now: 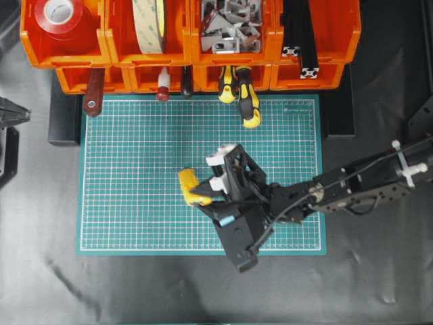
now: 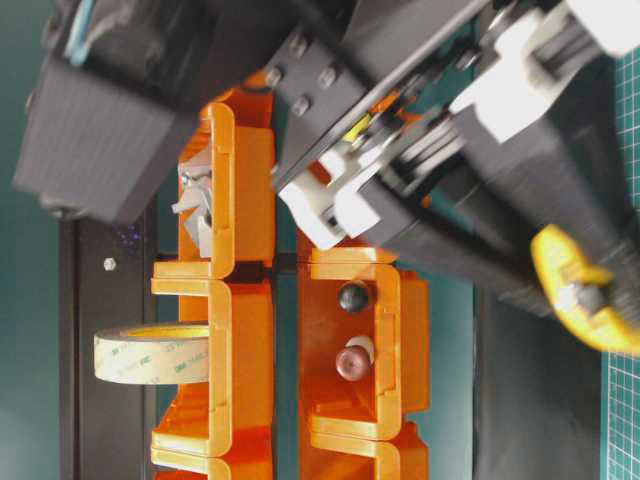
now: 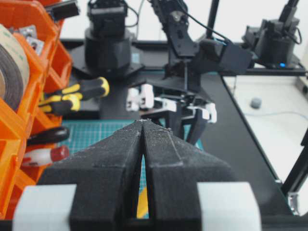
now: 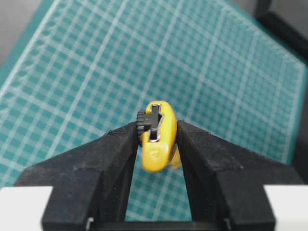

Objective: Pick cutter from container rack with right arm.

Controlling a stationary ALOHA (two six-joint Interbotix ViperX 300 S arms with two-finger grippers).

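- Yellow cutter point(image 4: 157, 137) is pinched between the closed jaws of the right gripper point(image 1: 203, 193), over the green mat point(image 1: 135, 169) toward 6 o'clock from the container rack point(image 1: 189, 47)
- Judged from this, the pick looks done: cutter out of the bins, well clear
- Left gripper point(image 3: 143, 144) jaws pressed together, empty
- Most of the cutter's body is visible beside the jaws; whether it touches the mat cannot be told
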